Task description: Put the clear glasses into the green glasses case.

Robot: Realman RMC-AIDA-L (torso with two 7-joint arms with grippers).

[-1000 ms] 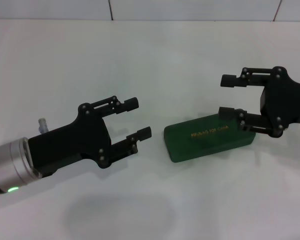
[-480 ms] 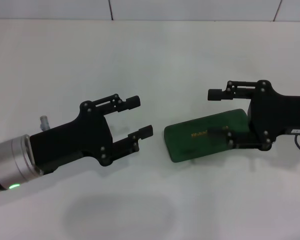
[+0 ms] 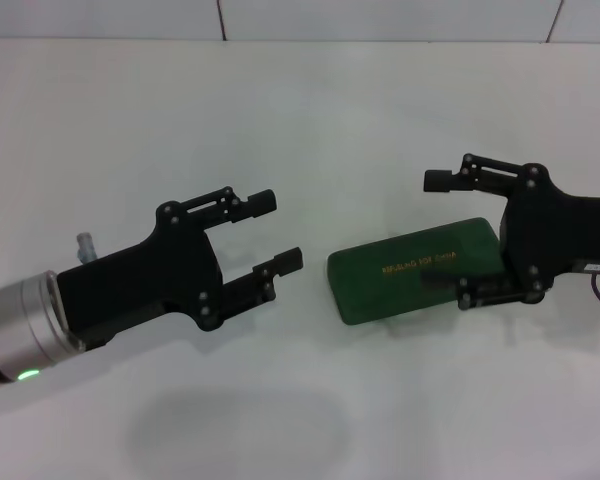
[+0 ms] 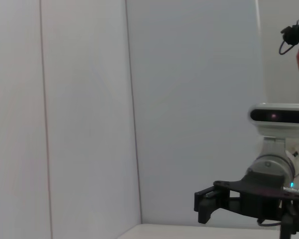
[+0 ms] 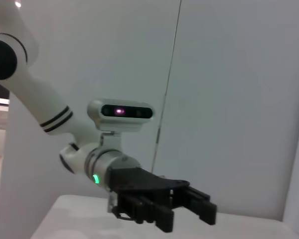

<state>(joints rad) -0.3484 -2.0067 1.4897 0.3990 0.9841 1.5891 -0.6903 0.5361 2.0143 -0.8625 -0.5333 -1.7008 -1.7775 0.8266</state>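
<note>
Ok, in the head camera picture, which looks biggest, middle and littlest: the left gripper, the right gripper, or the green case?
1. Left gripper, though both grippers sit nearer the camera than the case, which inflates them.
2. and 3. Green glasses case and right gripper look about alike, so no ranking between them.

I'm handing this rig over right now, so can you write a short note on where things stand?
Left gripper: open, empty, hovering over the table to the left of the green glasses case.
Right gripper: open, at the case's right end, one finger beyond the case, the other over its lid; whether it touches is unclear.
Case: closed, lying flat, gold lettering up.
Clear glasses: not visible in any view.
Done: nothing.
Left: open the case, find the glasses, put them in.
</note>
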